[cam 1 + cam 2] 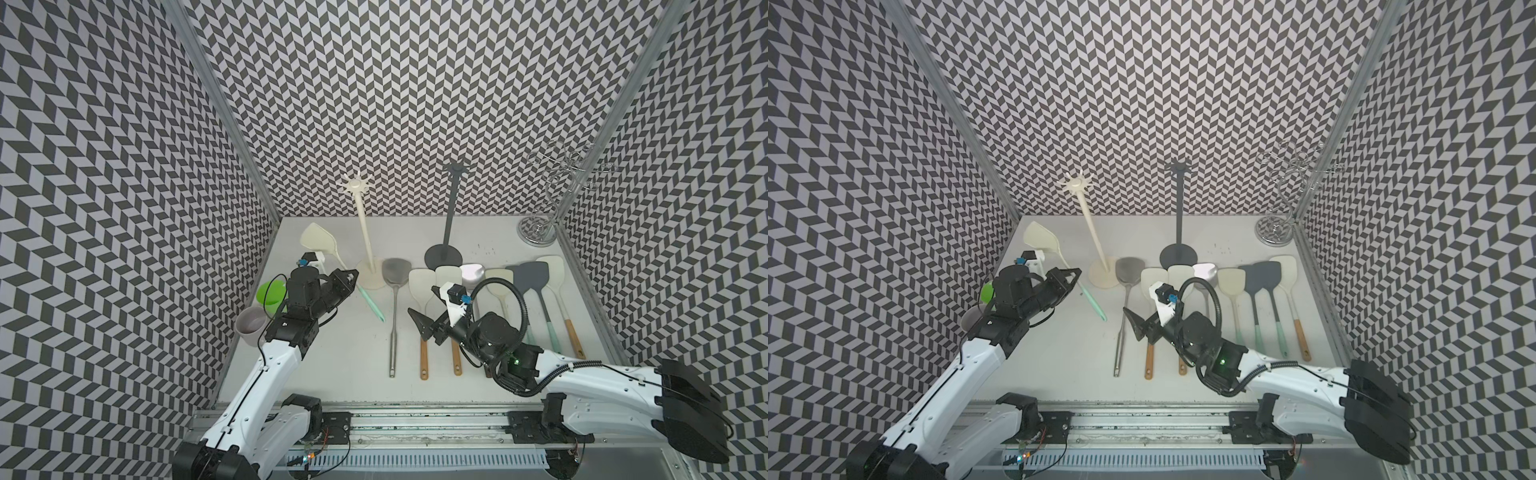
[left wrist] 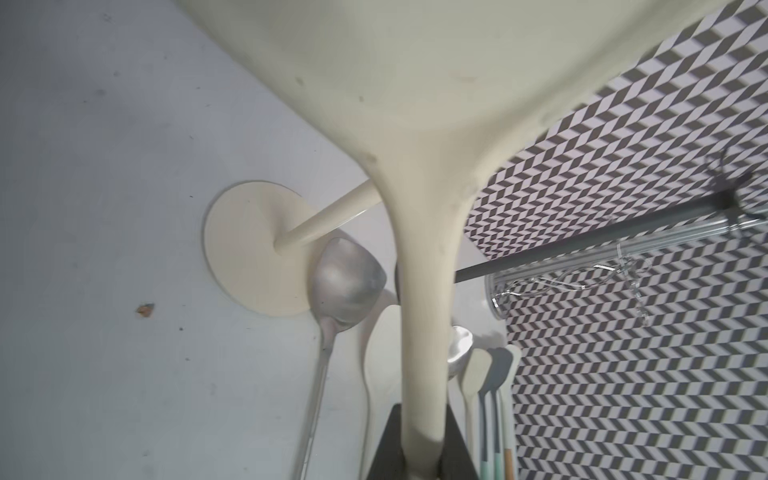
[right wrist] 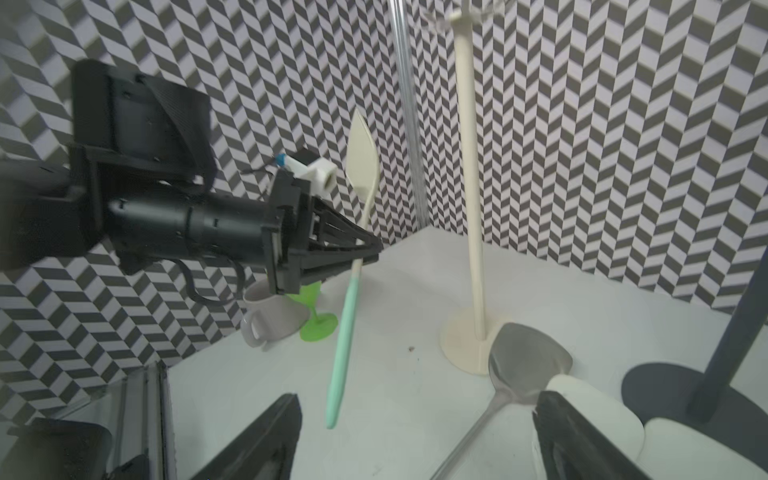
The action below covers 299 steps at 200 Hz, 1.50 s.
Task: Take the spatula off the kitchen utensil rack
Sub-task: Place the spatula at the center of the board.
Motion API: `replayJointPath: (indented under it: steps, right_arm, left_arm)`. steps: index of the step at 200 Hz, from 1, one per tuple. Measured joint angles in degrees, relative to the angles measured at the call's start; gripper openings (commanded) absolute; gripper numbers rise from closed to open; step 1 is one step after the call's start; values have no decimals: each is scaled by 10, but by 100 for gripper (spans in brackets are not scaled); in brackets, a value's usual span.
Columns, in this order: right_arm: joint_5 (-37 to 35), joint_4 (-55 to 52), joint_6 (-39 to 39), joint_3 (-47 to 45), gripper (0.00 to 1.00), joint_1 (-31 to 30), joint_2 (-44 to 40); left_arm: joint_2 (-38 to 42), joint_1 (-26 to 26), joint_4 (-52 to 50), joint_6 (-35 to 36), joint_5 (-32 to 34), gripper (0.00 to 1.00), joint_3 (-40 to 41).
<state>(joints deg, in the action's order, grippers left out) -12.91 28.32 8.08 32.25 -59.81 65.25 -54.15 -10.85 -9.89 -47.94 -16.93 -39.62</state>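
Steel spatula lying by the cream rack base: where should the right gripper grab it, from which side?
Probably mid-handle, from straight above, jaws across the shaft. The steel spatula lies flat, blade right by the cream rack base, so that end is crowded; the thin handle has bare table on both sides. The right gripper is open nearby.

Light: bright, even, from above; table (image 1: 345,365) pale in both top views.
Shadows: soft, faint, close under the utensils.
Glare: sheen on the steel blade (image 2: 345,282).
Blur: cream spatula (image 2: 415,83) close and soft in the left wrist view; left arm (image 3: 41,216) smeared in the right wrist view.
Distortion: wall (image 1: 104,208) pattern bends toward top-view edges.
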Motion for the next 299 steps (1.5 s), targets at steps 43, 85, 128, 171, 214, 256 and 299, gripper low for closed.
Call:
replayJointPath:
  steps: [43, 85, 128, 171, 214, 256, 299]
  right_arm:
    - [68, -109, 52, 3, 100, 72, -7]
    - [42, -149, 82, 3, 100, 87, -32]
    - [30, -145, 100, -26, 100, 109, -98]
    - [19, -116, 109, -72, 100, 129, -169]
    - [18, -102, 116, -88, 100, 144, -184]
    - [22, -98, 120, -89, 100, 151, -183]
    - [23, -95, 121, -89, 100, 156, -183]
  left_arm:
    - [-8, -9, -80, 127, 34, 0, -5]
    - [-35, -73, -119, 179, 85, 0, -5]
    - [-106, -154, -156, 183, 178, 0, -19]
    - [-153, -196, -158, 173, 236, 0, -10]
    - [-207, -201, -147, 172, 252, 0, 0]
    - [-266, -208, -132, 176, 252, 0, -3]
    - [-312, -223, -133, 177, 264, 0, -20]
